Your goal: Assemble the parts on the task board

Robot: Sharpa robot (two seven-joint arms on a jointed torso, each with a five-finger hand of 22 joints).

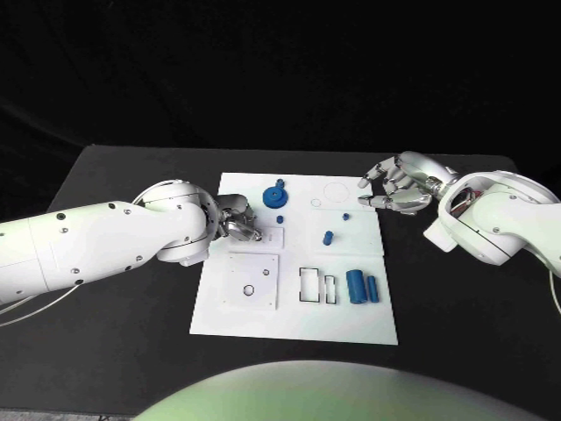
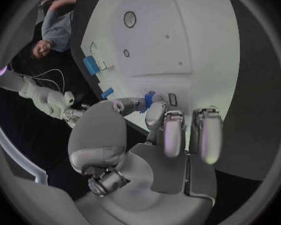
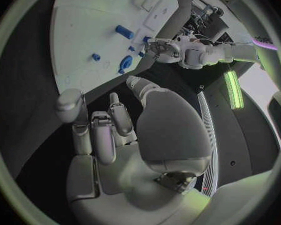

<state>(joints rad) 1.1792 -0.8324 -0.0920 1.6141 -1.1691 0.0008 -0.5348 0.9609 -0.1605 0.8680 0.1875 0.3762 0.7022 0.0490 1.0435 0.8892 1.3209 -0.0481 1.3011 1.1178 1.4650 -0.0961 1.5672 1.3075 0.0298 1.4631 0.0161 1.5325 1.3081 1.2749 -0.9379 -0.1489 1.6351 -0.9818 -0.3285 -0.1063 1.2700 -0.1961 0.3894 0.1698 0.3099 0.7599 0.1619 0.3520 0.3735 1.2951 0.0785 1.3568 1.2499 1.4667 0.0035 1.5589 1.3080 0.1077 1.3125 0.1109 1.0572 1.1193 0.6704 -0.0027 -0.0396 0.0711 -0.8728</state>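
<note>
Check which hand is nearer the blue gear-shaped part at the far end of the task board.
Left. The left hand is at the task board's left edge, just short of the blue gear-shaped part. The right hand hovers off the board's far right corner, farther away.

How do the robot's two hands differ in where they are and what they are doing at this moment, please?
The left hand is over the white board's left part, pinching a small blue piece; the right hand hovers off the board's far right corner, holding nothing. The left hand's fingers are curled in; the right hand's are apart.

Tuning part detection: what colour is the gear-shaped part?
Blue gear-shaped part, clearest in the head view.
</note>
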